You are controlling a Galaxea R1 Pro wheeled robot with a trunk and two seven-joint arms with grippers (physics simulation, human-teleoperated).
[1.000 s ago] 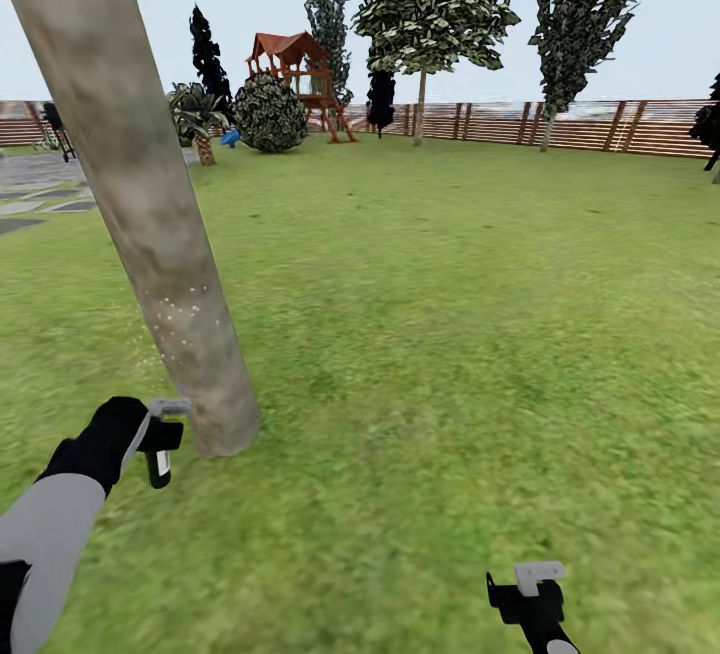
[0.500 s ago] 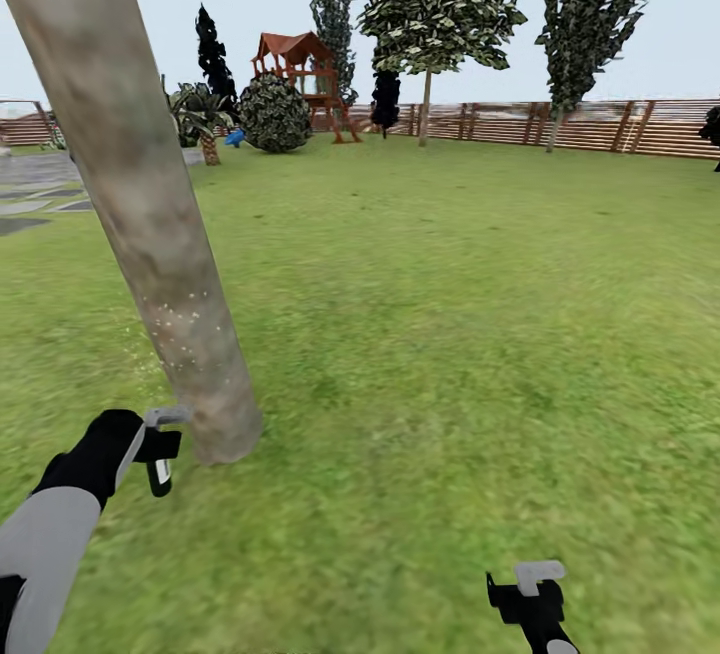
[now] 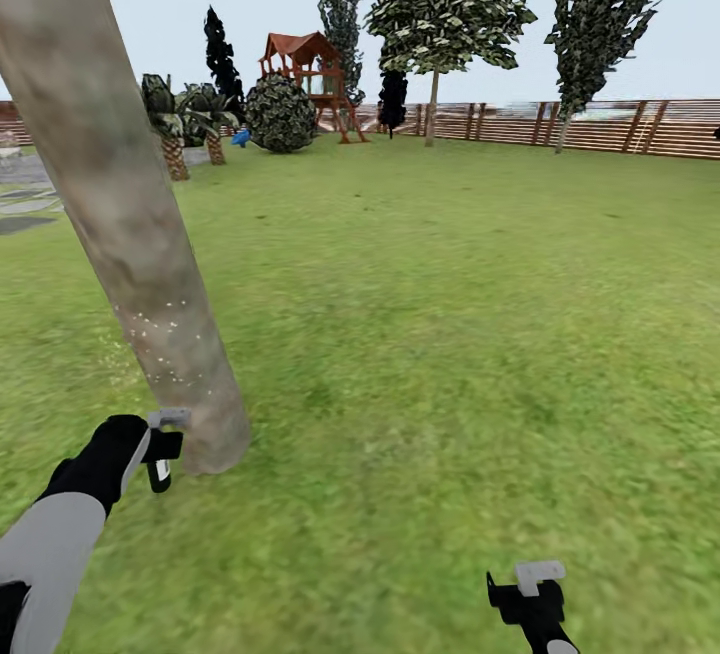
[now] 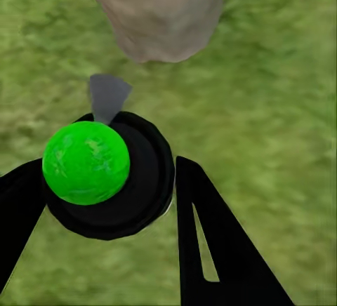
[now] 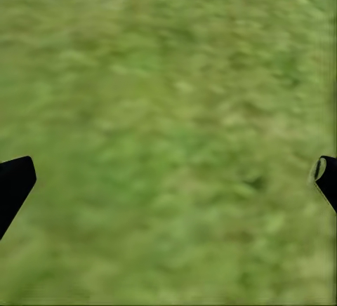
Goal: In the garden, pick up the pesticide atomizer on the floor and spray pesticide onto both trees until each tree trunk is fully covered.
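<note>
A thick, leaning grey-tan tree trunk (image 3: 120, 214) rises from the lawn at the left of the head view, with white spray specks (image 3: 160, 344) low on it. Its base (image 4: 165, 18) also appears in the left wrist view. My left gripper (image 3: 160, 446) hovers just beside that base, shut on the pesticide atomizer (image 4: 105, 176). From the wrist the atomizer looks like a dark round body with a green ball and a grey spout aimed at the trunk. My right gripper (image 3: 535, 579) hangs open over bare grass (image 5: 168, 180). A second tall tree (image 3: 445, 4) stands far off by the fence.
Lawn stretches ahead to a brown slat fence (image 3: 620, 129). A red-roofed play tower (image 3: 305, 64), a round shrub (image 3: 280, 114), short palms (image 3: 170, 124) and dark cypresses stand at the far left. Grey stepping stones (image 3: 20, 204) lie at the left edge.
The whole head view has shifted as the camera turned left, bringing another palm into sight. My left gripper stays by the trunk base with the atomizer. The right gripper has not moved.
</note>
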